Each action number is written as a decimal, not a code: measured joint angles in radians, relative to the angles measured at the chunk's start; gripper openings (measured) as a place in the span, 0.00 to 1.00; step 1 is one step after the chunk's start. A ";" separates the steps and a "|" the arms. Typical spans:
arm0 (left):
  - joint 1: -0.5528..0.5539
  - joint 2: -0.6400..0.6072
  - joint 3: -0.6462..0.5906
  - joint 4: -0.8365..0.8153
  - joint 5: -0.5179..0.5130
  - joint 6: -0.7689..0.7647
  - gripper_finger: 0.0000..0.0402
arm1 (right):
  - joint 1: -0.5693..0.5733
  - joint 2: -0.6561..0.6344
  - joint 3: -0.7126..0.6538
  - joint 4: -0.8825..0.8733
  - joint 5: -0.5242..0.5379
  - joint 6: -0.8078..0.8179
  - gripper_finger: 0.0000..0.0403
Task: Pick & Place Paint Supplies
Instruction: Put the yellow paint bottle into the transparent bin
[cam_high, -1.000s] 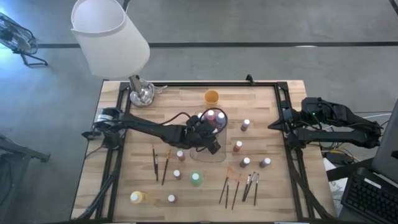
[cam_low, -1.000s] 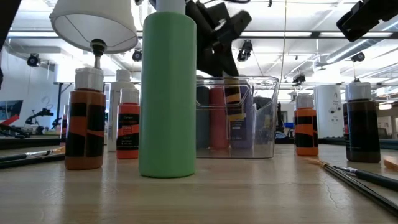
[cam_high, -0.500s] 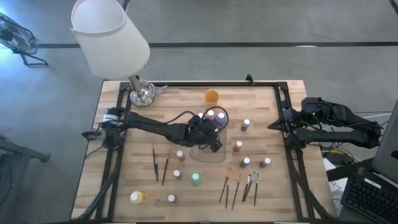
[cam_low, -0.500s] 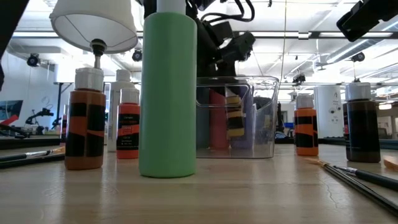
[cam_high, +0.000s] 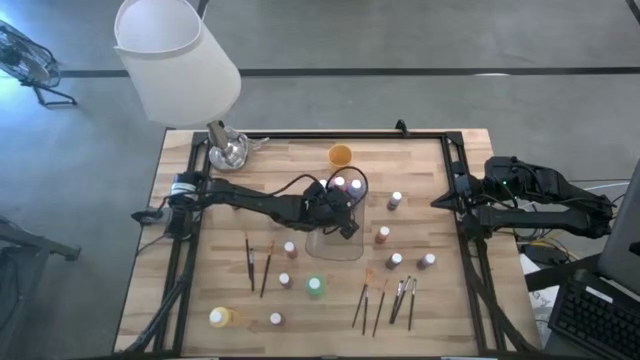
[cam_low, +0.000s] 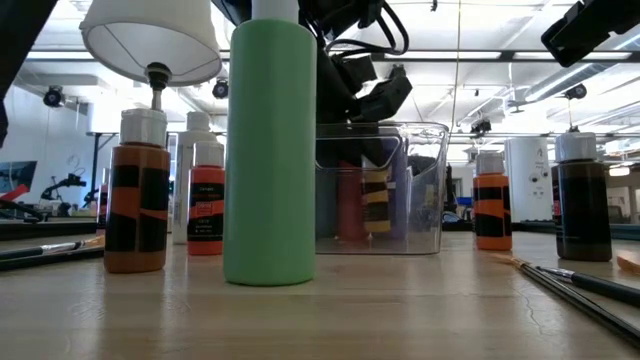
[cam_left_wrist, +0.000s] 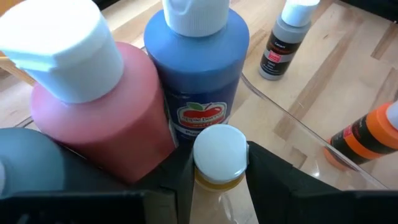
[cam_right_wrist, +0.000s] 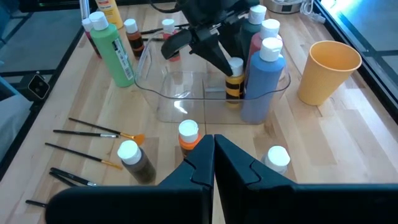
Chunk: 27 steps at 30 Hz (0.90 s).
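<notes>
A clear plastic tray (cam_high: 345, 245) stands mid-table with a pink bottle (cam_left_wrist: 106, 118), a blue bottle (cam_left_wrist: 202, 68) and a grey one at its far end. My left gripper (cam_high: 340, 215) reaches into the tray from the left, shut on a small ochre paint bottle (cam_low: 376, 205) with a white cap (cam_left_wrist: 219, 148) and black stripes. That bottle is low inside the tray beside the blue one; whether it touches the tray floor I cannot tell. My right gripper (cam_right_wrist: 213, 155) is shut on nothing at the table's right edge. My left gripper pinches the ochre bottle between its two fingers (cam_left_wrist: 273, 180) at the neck (cam_left_wrist: 214, 180), just under the white cap. The fingers slant down from the table's left side. The bottle stands nearly upright below them, inside the tray next to the blue bottle.
More paint bottles stand around the tray: a tall green one (cam_high: 315, 287), brown and orange ones (cam_high: 384, 236), a grey one (cam_high: 396, 200). Brushes lie near the front (cam_high: 385, 300) and at the left (cam_high: 255, 265). An orange cup (cam_high: 340, 155) and a lamp (cam_high: 175, 60) stand at the far edge.
My left gripper has moved down and toward the table's far edge, carrying the ochre bottle. The bottle has sunk from the tray's rim into the tray, close to the blue and pink bottles, and stands straighter now.
</notes>
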<state>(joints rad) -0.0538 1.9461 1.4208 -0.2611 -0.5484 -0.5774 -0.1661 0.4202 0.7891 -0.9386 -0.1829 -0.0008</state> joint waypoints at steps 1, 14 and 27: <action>0.001 0.000 0.000 0.000 0.001 -0.001 0.31 | 0.000 0.000 0.000 0.000 0.000 0.000 0.02; 0.002 0.000 -0.001 -0.010 0.007 -0.001 0.31 | 0.000 0.000 0.000 0.000 0.000 0.000 0.02; 0.002 0.000 -0.002 -0.011 0.014 0.020 0.40 | 0.000 0.000 0.000 0.000 0.000 0.000 0.02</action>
<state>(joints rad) -0.0517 1.9465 1.4189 -0.2726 -0.5346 -0.5571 -0.1661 0.4204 0.7891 -0.9386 -0.1829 -0.0008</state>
